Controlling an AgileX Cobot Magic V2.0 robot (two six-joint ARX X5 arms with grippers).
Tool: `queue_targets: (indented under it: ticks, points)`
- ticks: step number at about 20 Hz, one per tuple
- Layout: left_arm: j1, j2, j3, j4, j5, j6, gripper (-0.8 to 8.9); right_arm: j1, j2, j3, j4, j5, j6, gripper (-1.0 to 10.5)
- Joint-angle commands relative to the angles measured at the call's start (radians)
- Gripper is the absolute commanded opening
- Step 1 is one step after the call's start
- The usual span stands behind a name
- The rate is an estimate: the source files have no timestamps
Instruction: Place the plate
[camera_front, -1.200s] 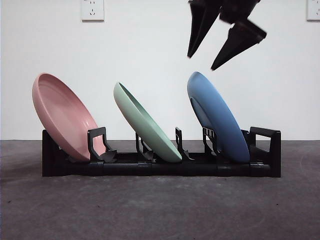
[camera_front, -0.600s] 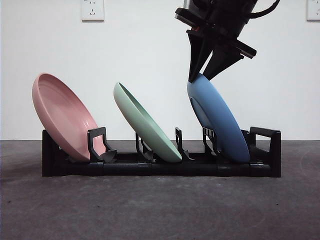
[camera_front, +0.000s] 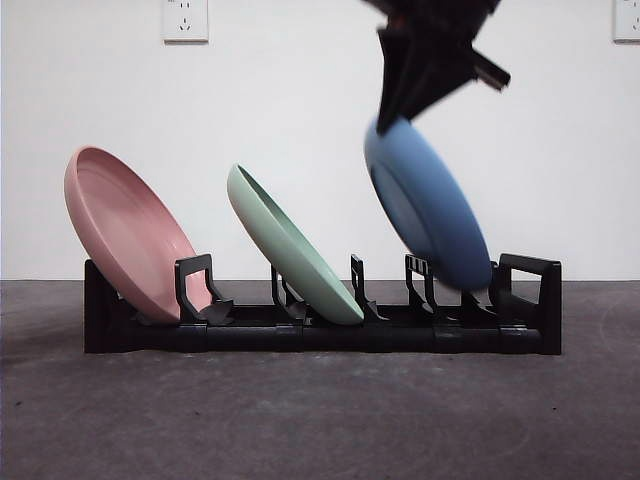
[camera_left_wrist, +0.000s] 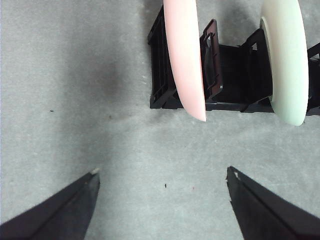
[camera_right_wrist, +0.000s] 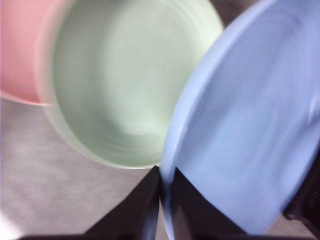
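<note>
The right gripper (camera_front: 395, 118) is pinching the blue plate (camera_front: 428, 208) by its upper rim, its fingers closed on it, holding it tilted just above the black rack (camera_front: 520, 300). Farther off, the left gripper (camera_left_wrist: 162, 175) is hovering over the surface (camera_left_wrist: 75, 90), fingers spread apart.

The blue plate (camera_front: 425, 205) is round, shallow and matte, with a plain raised rim. It stands on edge, tilted, its top rim at 11 o'clock and its bottom edge at 5 o'clock. The right gripper (camera_front: 400, 115) clamps the top rim, one jaw on each face. The bottom edge sits clear of the rack's (camera_front: 320, 325) base, level with the rightmost slot. In the right wrist view, the plate (camera_right_wrist: 245, 130) appears motion-blurred.
</note>
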Motion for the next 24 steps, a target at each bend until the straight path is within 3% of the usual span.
queue_targets:
  ticks: [1,3,7,9,11,14,16,20,24]
  points:
    - [-0.002,0.007,0.023,0.011,0.003,0.006,4.07,0.006,0.011,0.093,-0.048,-0.034,-0.009,0.1]
    - [-0.002,0.007,0.023,0.01,0.003,0.006,4.07,0.006,0.011,0.156,-0.096,-0.068,-0.03,0.1]
    - [-0.002,0.007,0.023,0.01,0.003,0.006,4.07,0.019,-0.013,0.225,-0.195,-0.09,-0.158,0.1]
    - [-0.002,0.007,0.023,0.01,0.003,0.006,4.07,0.041,-0.063,0.2,-0.192,-0.081,-0.167,0.1]
    - [-0.002,0.007,0.023,0.01,0.003,0.006,4.07,0.071,-0.161,0.107,-0.122,-0.037,-0.167,0.1]
    - [-0.002,0.007,0.023,0.01,0.003,0.006,4.06,0.131,-0.395,-0.173,0.076,0.02,-0.17,0.1]
    - [-0.002,0.007,0.023,0.01,0.003,0.006,4.07,0.18,-0.555,-0.349,0.162,0.102,-0.191,0.1]
    - [-0.002,0.007,0.023,0.01,0.003,0.006,4.06,0.312,-0.819,-0.589,0.186,0.33,-0.219,0.1]
    - [-0.002,0.007,0.023,0.011,0.003,0.006,4.06,0.481,-0.917,-0.687,0.084,0.388,-0.24,0.1]
